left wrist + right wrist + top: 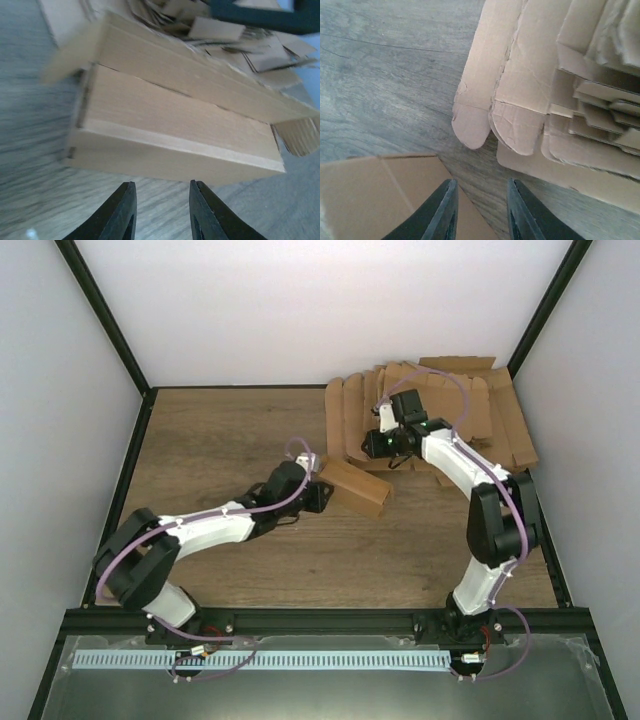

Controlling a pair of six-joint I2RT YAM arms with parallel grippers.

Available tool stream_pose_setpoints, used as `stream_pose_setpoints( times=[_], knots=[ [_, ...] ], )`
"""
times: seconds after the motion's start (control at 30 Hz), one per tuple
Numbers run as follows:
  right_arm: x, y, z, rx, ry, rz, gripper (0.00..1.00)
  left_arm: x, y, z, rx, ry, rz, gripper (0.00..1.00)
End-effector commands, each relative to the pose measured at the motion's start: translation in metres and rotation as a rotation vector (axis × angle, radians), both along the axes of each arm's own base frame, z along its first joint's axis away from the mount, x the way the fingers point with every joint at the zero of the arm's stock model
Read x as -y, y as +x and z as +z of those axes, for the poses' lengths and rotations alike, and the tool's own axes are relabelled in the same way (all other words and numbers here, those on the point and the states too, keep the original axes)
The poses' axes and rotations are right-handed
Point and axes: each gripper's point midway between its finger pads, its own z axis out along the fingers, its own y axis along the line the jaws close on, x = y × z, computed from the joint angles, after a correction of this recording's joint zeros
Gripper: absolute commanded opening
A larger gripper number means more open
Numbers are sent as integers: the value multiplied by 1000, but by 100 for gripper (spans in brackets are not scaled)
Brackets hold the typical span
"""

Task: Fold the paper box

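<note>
Wood-grain tabletop [230, 440] inside white walls and a black frame. Carries one small oblong brown cardboard paper box [352, 488] near mid-table, still open, its long flap and end flaps standing out, and lying flat on a long face. Runs diagonally in the top view, long axis from upper left down to lower right.

By count: one paper box, one loose pile of flat brown cardboard blanks [470, 410] at the far right corner, too overlapped to number, and two white arms with black grippers.

Left gripper [318, 494] just beside the box's left end, with black fingers [122, 212] spread and only bare table between them, pinching nothing. Seen from the left wrist, box crosswise just ahead of the fingertips; cannot tell whether touching.

Right gripper [378, 443] beyond the box, over the near left edge of the pile, apart from the box. Likewise spread, with only tabletop and part of the box in view between its fingers [527, 212], holding nothing.
</note>
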Motion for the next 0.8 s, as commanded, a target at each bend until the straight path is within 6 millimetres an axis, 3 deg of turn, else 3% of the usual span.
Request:
stream_pose_setpoints(
  times=[0.0,0.13,0.23,0.3,0.43,0.6,0.77],
  knots=[
    [27,-7,56,170,-9,-122,30,-48,14,10,20,101,79,32],
    [44,-43,66,186,2,-185,35,-76,47,38,76,124,86,31],
    [46,-76,65,169,13,-181,39,-73,59,45,118,173,33,33],
    [48,-97,58,150,8,-185,45,-67,63,49,149,181,-1,40],
    [53,-131,48,130,37,-189,48,-59,66,55,236,182,-59,49],
    [46,-153,36,111,104,-156,51,-50,68,55,340,218,-156,52],
    [45,-152,21,103,106,-167,51,-37,68,49,386,223,-247,52]
  ],
)
